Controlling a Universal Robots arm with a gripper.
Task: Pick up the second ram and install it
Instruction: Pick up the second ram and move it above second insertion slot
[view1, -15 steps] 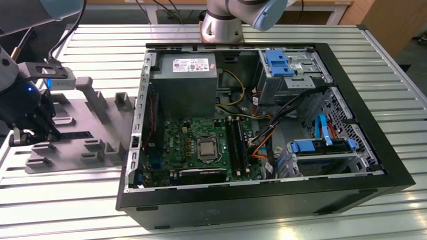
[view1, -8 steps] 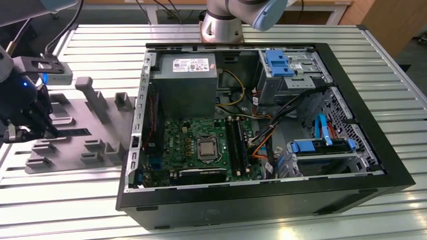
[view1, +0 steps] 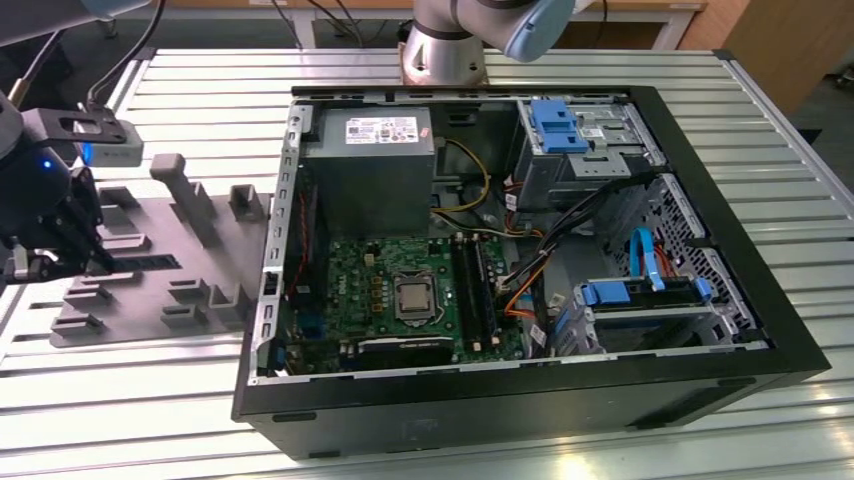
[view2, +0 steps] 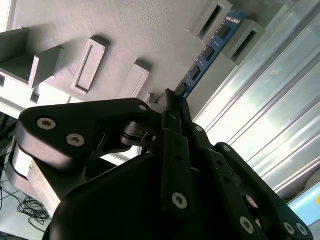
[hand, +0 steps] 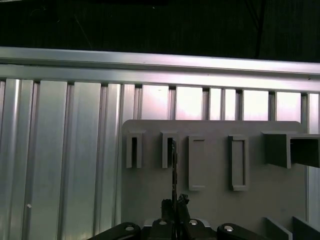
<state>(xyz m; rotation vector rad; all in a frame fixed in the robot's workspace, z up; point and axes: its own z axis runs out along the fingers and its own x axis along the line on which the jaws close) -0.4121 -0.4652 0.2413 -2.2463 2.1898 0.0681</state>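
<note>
Black gripper (view2: 172, 98) at near end of second ram (view2: 212, 47), a slim bluish-green circuit board with dark chips. Jaws pinching stick from both faces. Ram on edge, far end between grey plastic holder blocks (view2: 200, 21) on flat grey fixture plate (hand: 215, 205). Plate lies on ribbed metal surface (hand: 65, 150). In exterior view, open black computer case (view1: 534, 400) with green motherboard (view1: 360, 290) sits beside plate, toward exterior view's right.

I'm seeing strong glare off the metal table (view2: 270, 115) in the second wrist view; exterior view's evenly bright, computer case (view1: 534, 405) interior shadowy
</note>
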